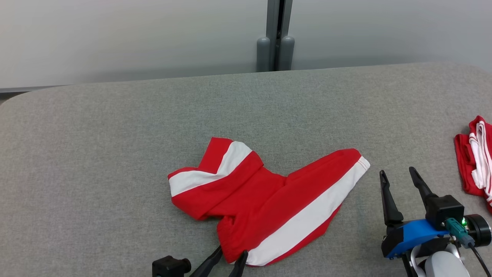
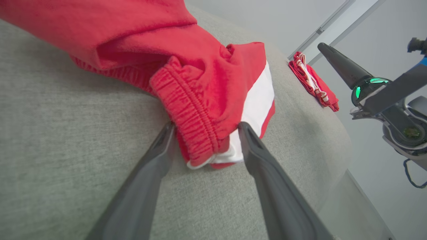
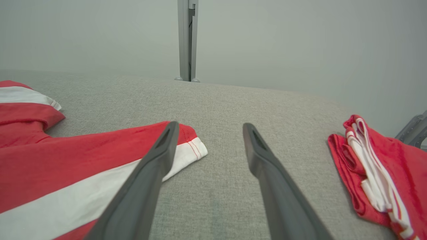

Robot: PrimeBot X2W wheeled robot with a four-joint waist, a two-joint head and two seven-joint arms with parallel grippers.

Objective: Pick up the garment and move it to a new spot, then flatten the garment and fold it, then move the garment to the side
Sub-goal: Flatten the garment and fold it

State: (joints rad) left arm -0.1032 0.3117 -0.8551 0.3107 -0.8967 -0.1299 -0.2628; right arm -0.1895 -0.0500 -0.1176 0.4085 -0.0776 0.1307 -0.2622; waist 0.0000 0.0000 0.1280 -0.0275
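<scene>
The garment (image 1: 261,200) is a pair of red shorts with white side stripes, lying crumpled and partly spread near the middle of the grey table (image 1: 115,154). My left gripper (image 1: 231,256) is at the garment's near edge. In the left wrist view its open jaws (image 2: 206,128) straddle the elastic waistband corner of the garment (image 2: 200,83) without pinching it. My right gripper (image 1: 397,172) hovers open to the right of the leg hem. In the right wrist view, the right gripper (image 3: 210,125) has nothing between its fingers, and the garment (image 3: 66,160) lies to its left.
A second red and white garment (image 1: 474,161), folded, lies at the table's right edge, right of my right gripper. A grey post (image 1: 275,38) stands behind the table against a pale wall. Bare table stretches left and beyond the shorts.
</scene>
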